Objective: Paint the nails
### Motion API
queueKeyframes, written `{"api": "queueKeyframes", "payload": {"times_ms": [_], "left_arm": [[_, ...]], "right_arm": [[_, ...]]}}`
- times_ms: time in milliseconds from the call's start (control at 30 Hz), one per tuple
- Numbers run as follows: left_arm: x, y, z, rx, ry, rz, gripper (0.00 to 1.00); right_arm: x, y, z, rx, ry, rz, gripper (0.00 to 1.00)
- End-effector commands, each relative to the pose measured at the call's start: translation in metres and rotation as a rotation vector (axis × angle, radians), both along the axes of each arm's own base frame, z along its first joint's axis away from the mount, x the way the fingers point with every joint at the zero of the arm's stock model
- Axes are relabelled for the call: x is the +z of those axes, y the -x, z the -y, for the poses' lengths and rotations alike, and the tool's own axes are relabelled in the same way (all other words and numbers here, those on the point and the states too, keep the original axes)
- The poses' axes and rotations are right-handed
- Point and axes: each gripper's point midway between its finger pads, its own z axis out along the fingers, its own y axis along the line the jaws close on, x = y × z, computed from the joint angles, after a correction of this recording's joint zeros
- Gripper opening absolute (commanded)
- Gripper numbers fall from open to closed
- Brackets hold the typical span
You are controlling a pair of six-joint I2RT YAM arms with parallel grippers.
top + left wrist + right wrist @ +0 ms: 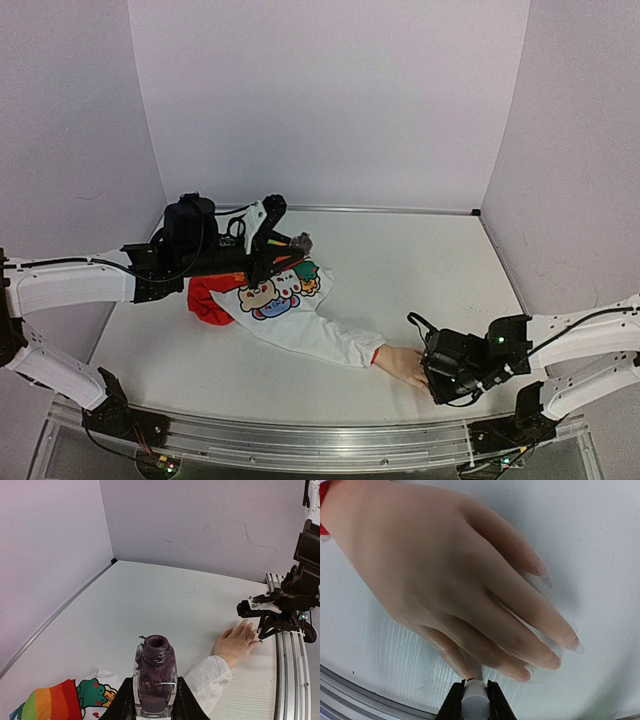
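A pale mannequin hand [400,364] lies palm down near the table's front edge, its arm in a white sleeve [315,335]. My right gripper [475,700] is shut on a pale cap [474,704], which hovers right at the tip of the lowest finger [455,657]; that nail is hidden. The other nails [575,644] look bare pink. My left gripper [155,702] is shut on an uncapped clear bottle of dark purple polish [155,675], held upright above the garment at the left [298,243]. The hand [239,641] and my right gripper [261,630] also show in the left wrist view.
A white garment with cartoon prints [275,292] and a red part [208,298] lies mid-table under the left arm. A metal rail [300,445] runs along the front edge, close in front of the mannequin hand. Pale walls enclose the table.
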Motion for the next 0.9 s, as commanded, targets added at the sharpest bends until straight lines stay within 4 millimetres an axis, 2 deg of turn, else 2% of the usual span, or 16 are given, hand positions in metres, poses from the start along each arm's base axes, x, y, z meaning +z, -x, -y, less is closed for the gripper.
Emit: {"api": "queueKeyframes", "payload": {"times_ms": [0,233,500,867], "left_arm": [[0.033,0.002,-0.003,0.008,0.069,0.054,0.00],[0.034,0.002,-0.004,0.008,0.070,0.057,0.00],[0.035,0.002,-0.004,0.010,0.069,0.062,0.00],[0.034,0.002,-0.002,0.003,0.068,0.058,0.00]], "right_arm": [[0.009,-0.004,-0.006,-0.006,-0.011,0.017,0.00],[0.010,-0.005,-0.006,-0.008,-0.007,0.024,0.00],[0.026,-0.008,0.002,-0.020,-0.015,0.063,0.00],[0.030,-0.004,0.006,-0.005,-0.013,0.049,0.00]]}}
